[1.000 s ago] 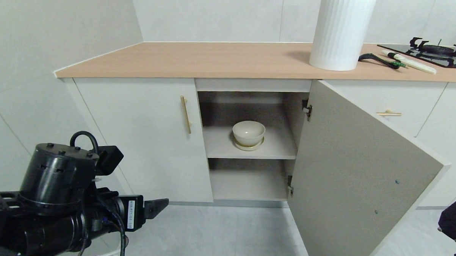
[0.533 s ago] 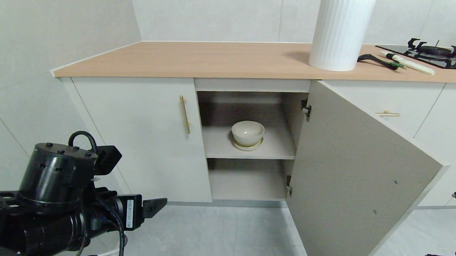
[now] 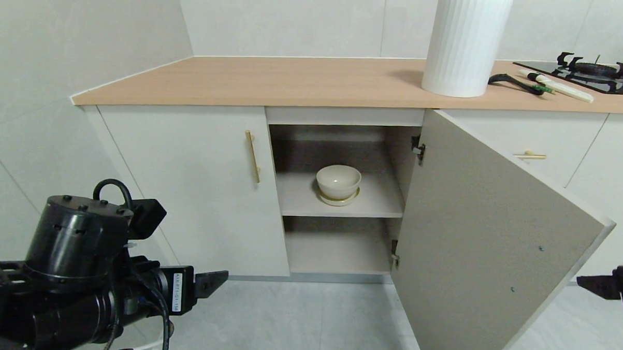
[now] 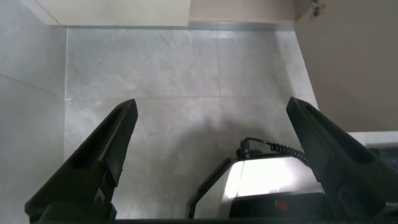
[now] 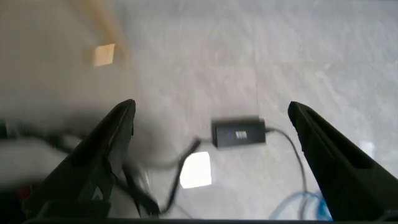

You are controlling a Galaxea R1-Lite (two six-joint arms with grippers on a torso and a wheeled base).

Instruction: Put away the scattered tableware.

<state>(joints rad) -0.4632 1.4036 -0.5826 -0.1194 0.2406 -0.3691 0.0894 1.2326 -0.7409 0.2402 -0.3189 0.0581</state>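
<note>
A cream ceramic bowl [image 3: 338, 180] on the upper shelf [image 3: 380, 200] of a white cabinet [image 3: 187, 181]. The left pincer [image 4: 211, 106] and right pincer [image 5: 211, 107] (both empty) hang spread

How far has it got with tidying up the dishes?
Done: a bowl sits on a saucer on the cupboard's upper shelf. In hand: nothing; left claw and right claw are open, empty. Remaining: utensils lie on the countertop, and the cupboard door stands open.

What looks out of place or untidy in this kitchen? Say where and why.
Loose utensils lie on the countertop beside the hob, not stored. The cabinet door hangs wide open. The bowl sits neatly on its plate.
</note>
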